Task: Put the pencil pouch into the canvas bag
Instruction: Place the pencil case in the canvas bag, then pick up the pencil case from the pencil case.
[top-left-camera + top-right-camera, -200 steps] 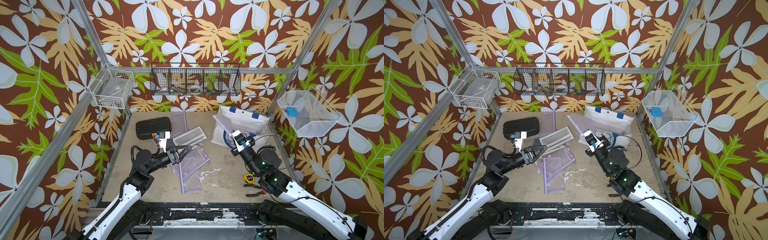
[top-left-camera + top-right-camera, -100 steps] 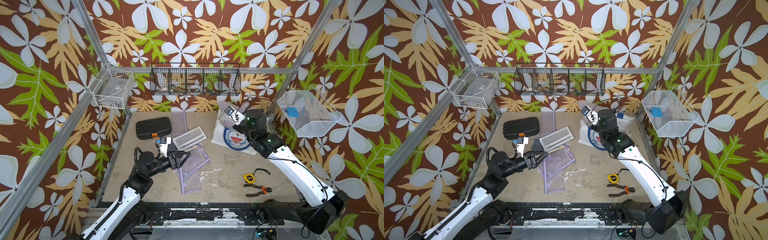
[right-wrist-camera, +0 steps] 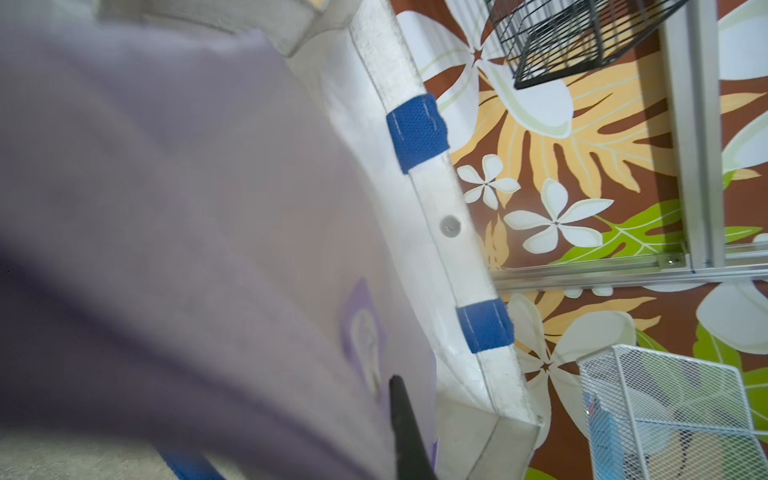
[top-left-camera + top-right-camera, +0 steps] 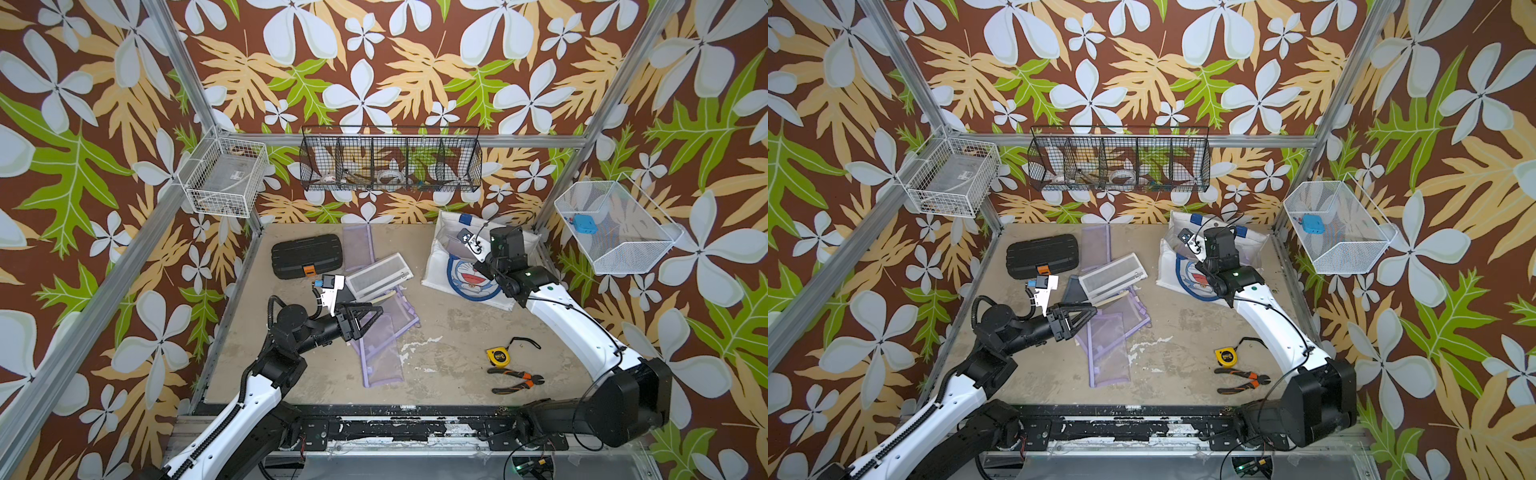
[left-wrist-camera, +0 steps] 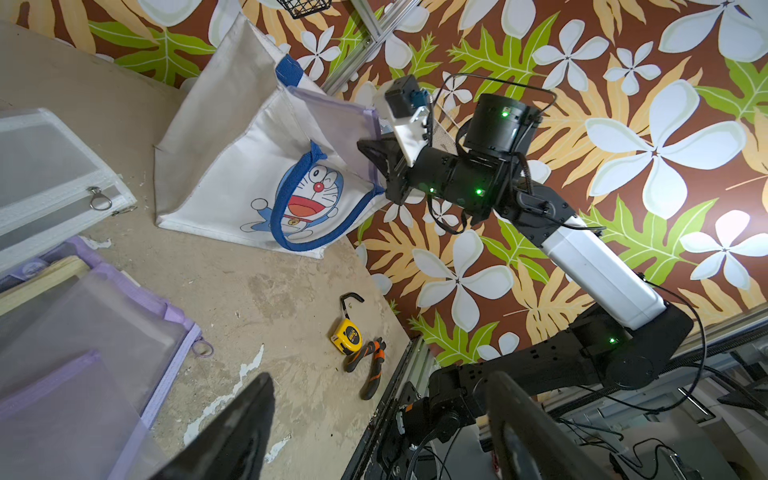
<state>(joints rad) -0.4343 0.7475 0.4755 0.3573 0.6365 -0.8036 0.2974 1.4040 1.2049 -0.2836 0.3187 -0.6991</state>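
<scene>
Gripping the pencil pouch by its zip-pull end, the right gripper has its jaws clamped on the purple mesh. It holds the pouch in the open mouth of the canvas bag.

In both top views the bag sits at about 1 o'clock on the table. Its base is toward 6 o'clock and its mouth is raised toward 12 o'clock. This attitude probably lets the pouch slide in under its own weight.

An end grip leaves the free length of the pouch to lead into the opening. The long axis appears to slant from the jaws toward about 10 o'clock and downward, zip edge uppermost. The far end is hidden inside the bag.

The left gripper hovers with jaws apart and empty over the spare pouches near 9 o'clock. This position is likely chosen to stay clear of the right arm.
</scene>
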